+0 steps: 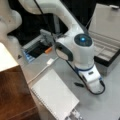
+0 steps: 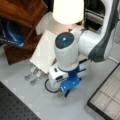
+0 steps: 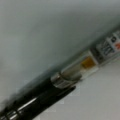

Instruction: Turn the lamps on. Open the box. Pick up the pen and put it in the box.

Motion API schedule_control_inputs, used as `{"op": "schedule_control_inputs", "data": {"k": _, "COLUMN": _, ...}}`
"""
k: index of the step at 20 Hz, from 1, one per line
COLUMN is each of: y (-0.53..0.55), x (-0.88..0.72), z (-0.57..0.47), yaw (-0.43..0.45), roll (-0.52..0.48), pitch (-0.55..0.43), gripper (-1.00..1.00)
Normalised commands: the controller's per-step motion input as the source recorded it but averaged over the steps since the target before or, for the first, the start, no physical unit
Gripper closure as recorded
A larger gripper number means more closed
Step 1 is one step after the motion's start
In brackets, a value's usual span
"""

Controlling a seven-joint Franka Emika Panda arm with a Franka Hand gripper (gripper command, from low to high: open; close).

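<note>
In both front views the gripper (image 1: 87, 85) (image 2: 66, 92) is down at the grey table, right over the pen (image 1: 79, 84). One black end of the pen pokes out beside the hand. The wrist view is filled by the pen (image 3: 50, 86), lying slantwise with a black barrel, a silver ring and a clear labelled section. The fingers are hidden under the hand. The box (image 1: 108, 51) (image 2: 106, 100) stands open; its lid is raised and its beige compartments show. A lamp's cream shade (image 2: 68, 10) (image 1: 5, 58) glows brightly.
A white notebook (image 1: 55, 96) (image 2: 44, 51) lies close to the hand. A brown wooden block (image 1: 12, 95) (image 2: 23, 11) sits beyond it. A white cable with its switch (image 1: 49, 61) runs across the table. Metal clips (image 2: 32, 75) lie by the notebook's corner.
</note>
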Motion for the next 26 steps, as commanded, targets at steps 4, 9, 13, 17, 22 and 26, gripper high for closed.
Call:
{"op": "schedule_control_inputs", "data": {"k": 4, "y": -0.02, "x": -0.07, "z": -0.15, "yaw": -0.102, "roll": -0.115, "pitch": -0.143, "gripper": -1.0}}
{"op": "schedule_control_inputs", "data": {"k": 9, "y": -0.01, "x": -0.12, "z": -0.13, "yaw": -0.105, "roll": -0.124, "pitch": -0.145, "gripper": -1.0}}
{"op": "schedule_control_inputs", "data": {"k": 13, "y": 0.0, "x": -0.15, "z": -0.11, "yaw": -0.066, "roll": -0.146, "pitch": -0.176, "gripper": -1.0}}
{"op": "schedule_control_inputs", "data": {"k": 17, "y": 0.04, "x": -0.16, "z": -0.16, "yaw": -0.005, "roll": -0.153, "pitch": -0.209, "gripper": -1.0}}
{"op": "schedule_control_inputs", "data": {"k": 22, "y": 0.06, "x": -0.14, "z": -0.18, "yaw": 0.026, "roll": -0.173, "pitch": -0.217, "gripper": -1.0}}
{"op": "schedule_control_inputs", "data": {"k": 26, "y": 0.08, "x": -0.14, "z": -0.17, "yaw": 0.044, "roll": -0.185, "pitch": -0.191, "gripper": -1.0}}
